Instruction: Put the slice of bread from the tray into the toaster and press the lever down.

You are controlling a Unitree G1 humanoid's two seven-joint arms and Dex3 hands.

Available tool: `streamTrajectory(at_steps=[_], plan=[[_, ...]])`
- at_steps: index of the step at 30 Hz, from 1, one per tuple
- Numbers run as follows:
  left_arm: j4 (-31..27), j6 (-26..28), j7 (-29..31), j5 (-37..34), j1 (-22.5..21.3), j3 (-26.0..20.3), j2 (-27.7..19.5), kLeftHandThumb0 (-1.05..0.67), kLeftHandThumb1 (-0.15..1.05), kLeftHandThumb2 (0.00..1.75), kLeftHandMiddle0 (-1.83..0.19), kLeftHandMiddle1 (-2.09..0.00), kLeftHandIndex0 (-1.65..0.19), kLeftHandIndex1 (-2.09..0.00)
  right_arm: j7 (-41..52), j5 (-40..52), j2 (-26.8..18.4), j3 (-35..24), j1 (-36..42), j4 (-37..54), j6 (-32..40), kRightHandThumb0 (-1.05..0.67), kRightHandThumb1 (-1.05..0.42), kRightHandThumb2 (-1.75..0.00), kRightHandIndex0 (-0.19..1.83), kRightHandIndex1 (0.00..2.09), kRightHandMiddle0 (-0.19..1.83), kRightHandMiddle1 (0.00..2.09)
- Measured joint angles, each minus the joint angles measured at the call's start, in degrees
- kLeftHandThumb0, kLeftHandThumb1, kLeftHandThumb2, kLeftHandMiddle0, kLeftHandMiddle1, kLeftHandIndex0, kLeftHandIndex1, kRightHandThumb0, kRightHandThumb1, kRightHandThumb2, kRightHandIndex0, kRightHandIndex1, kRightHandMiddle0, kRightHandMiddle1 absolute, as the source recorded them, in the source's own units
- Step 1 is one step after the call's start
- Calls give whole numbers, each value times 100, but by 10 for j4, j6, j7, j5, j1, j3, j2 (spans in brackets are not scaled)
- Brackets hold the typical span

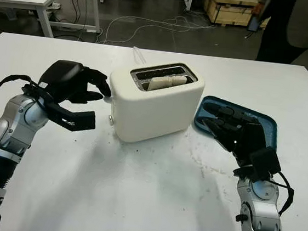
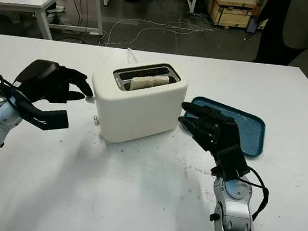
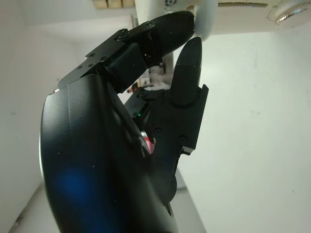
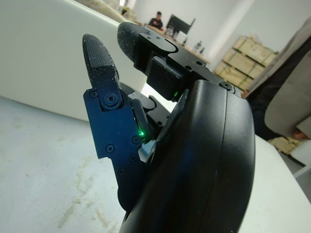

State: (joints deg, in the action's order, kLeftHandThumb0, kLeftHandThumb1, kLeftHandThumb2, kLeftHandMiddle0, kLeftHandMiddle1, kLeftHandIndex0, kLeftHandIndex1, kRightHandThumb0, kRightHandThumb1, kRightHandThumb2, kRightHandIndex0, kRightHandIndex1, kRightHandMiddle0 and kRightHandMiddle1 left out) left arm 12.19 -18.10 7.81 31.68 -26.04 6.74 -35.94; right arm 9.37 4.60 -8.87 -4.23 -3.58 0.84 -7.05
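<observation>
My left robot hand [image 1: 76, 93], at the left of the frame, is curled and holds nothing; its upper fingertips [image 1: 104, 88] sit at the toaster's [image 1: 155, 107] left end, just where the lever [image 2: 89, 99] appears to project, though I cannot tell whether they touch it. My right robot hand [image 2: 207, 129], at the lower right, is open and empty, raised beside the toaster over the left part of the blue tray [image 2: 249, 125]. The slice of bread [image 1: 168, 83] lies tilted in a slot, its top showing above the rim, and the tray carries nothing. I judge insertion done and the lever press in hand; the next move calls for a straight downward push on the lever. On the white tabletop [image 1: 134, 201] nothing blocks the lever. A person [image 1: 295, 28] stands at the upper right, well apart.
</observation>
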Motion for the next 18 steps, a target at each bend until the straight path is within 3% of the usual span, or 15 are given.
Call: streamTrajectory(at_steps=[18], plan=[[14,-16,-16,0,-2,7,2,-30,92,10,-84,-146,-90,-90,5,4,0,-2,0,-1,0,-45,-81,0,97,32,109,0]])
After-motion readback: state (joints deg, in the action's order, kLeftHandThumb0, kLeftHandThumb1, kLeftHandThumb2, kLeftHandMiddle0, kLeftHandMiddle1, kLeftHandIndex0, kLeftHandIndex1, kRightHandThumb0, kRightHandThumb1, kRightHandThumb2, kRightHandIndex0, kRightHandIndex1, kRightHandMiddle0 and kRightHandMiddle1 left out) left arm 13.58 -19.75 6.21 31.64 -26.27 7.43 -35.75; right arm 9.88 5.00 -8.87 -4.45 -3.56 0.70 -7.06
